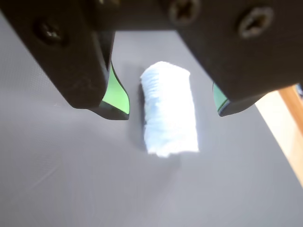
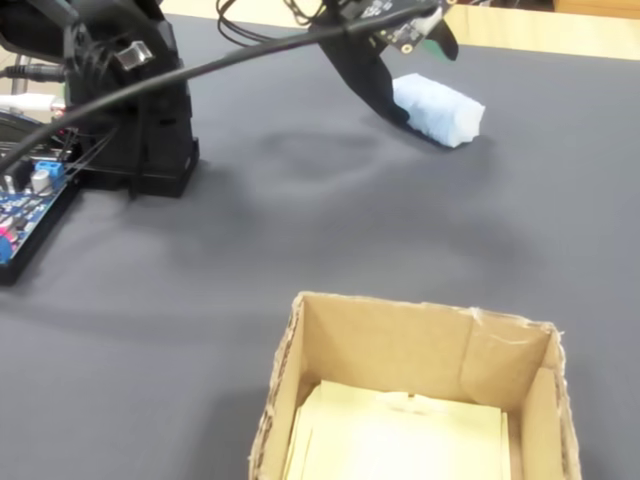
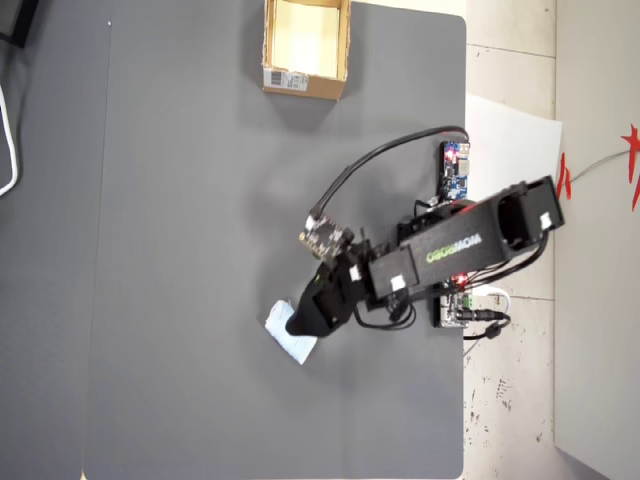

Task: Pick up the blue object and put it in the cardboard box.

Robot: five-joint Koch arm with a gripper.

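The blue object (image 1: 169, 109) is a pale, almost white soft block lying on the dark grey mat. In the wrist view it sits between my two green-padded fingers, with a gap on each side. My gripper (image 1: 170, 109) is open and straddles it without touching. The fixed view shows the gripper (image 2: 420, 80) low over the blue object (image 2: 440, 110) at the far side of the mat. From overhead the gripper (image 3: 303, 322) covers part of the blue object (image 3: 288, 338). The cardboard box (image 3: 300, 82) stands far off at the mat's top edge; its near wall (image 2: 380, 335) fills the fixed view's foreground, open side up.
The arm's black base (image 2: 135, 100) and a blue circuit board (image 2: 25, 205) with wires sit at the left in the fixed view. A cable (image 2: 200, 70) hangs across from base to wrist. The mat's edge and pale wooden table (image 1: 289, 123) lie behind the object.
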